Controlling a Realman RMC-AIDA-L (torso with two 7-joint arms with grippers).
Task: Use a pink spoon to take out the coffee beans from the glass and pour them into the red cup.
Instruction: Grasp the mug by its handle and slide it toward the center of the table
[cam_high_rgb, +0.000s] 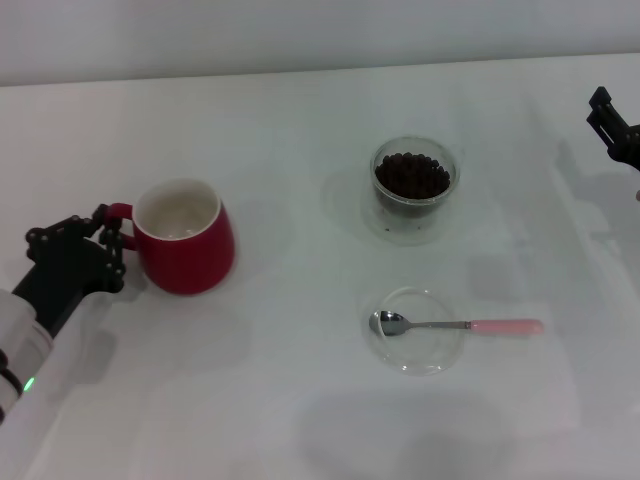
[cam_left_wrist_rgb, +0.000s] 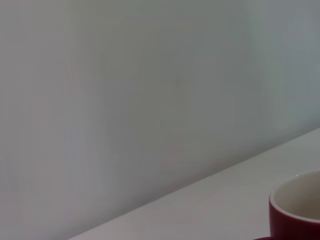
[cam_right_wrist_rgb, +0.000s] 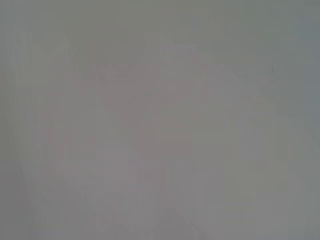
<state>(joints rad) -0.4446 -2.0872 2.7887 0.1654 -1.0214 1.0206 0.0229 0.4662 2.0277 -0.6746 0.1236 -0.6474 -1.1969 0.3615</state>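
A flat, shallow clear glass dish sits nearest the camera on the white table. The pink spoon lies across it, metal bowl inside the dish and pale pink handle reaching out over the rim toward the robot's right. Farther back stands the glass, filled with dark coffee beans. Well to the left is the red cup, white inside, upright. The left gripper is at the cup's small loop handle, fingers closed around it. The right gripper hangs at the far right edge, holding nothing; whether it is open cannot be told.
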